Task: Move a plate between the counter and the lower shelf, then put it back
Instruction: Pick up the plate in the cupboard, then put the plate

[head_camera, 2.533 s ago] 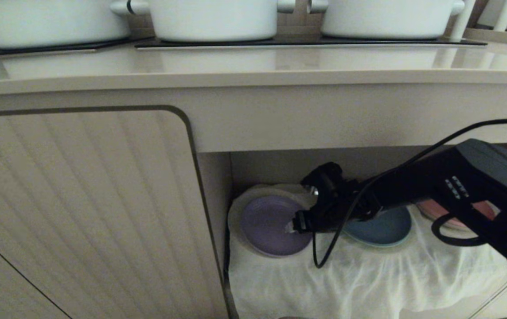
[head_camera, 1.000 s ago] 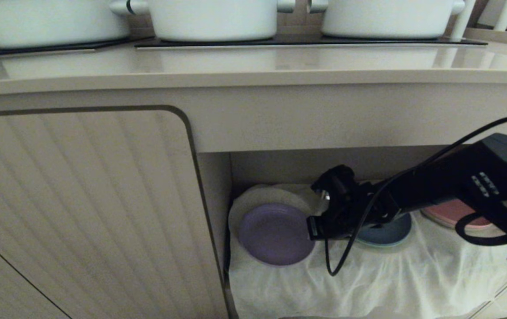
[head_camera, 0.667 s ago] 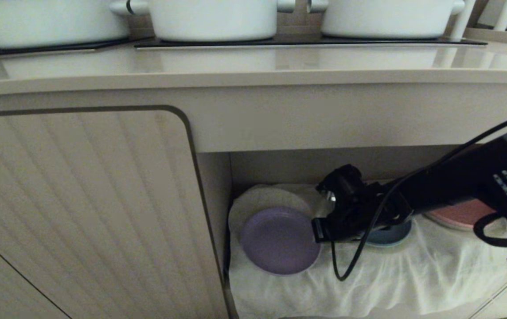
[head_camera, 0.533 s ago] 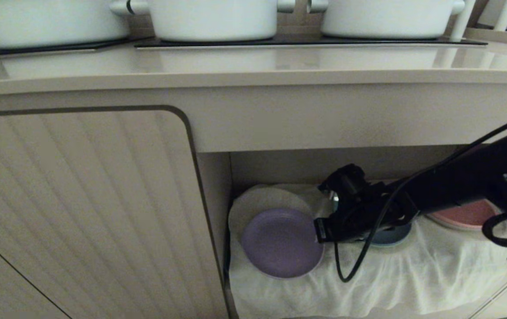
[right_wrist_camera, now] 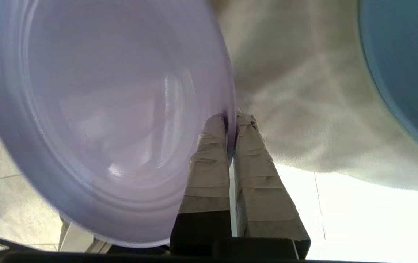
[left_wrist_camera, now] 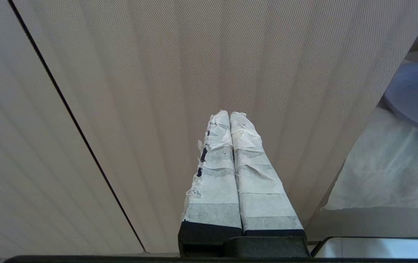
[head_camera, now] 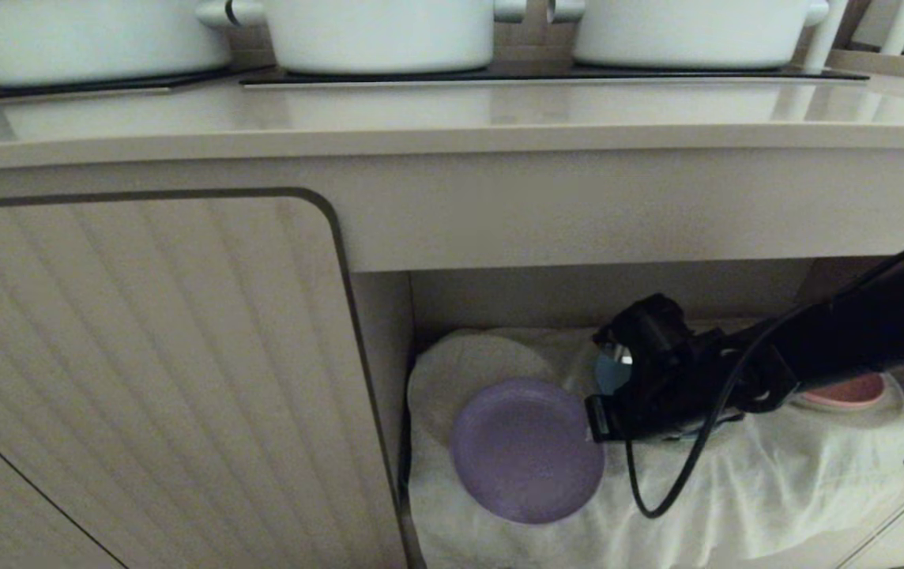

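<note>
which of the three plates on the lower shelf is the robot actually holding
The lavender plate, leftmost on the shelf, its rim pinched in the right gripper. The blue plate and pink plate lie free on the cloth.

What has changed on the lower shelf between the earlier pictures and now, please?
The right gripper, shut on the rim of the purple plate, has drawn it off its round hump toward the shelf's front edge, the arm pulling back to the right. More of the pink plate now hides behind the arm. The blue plate, the white cloth, the counter and the pots have stayed put.
</note>
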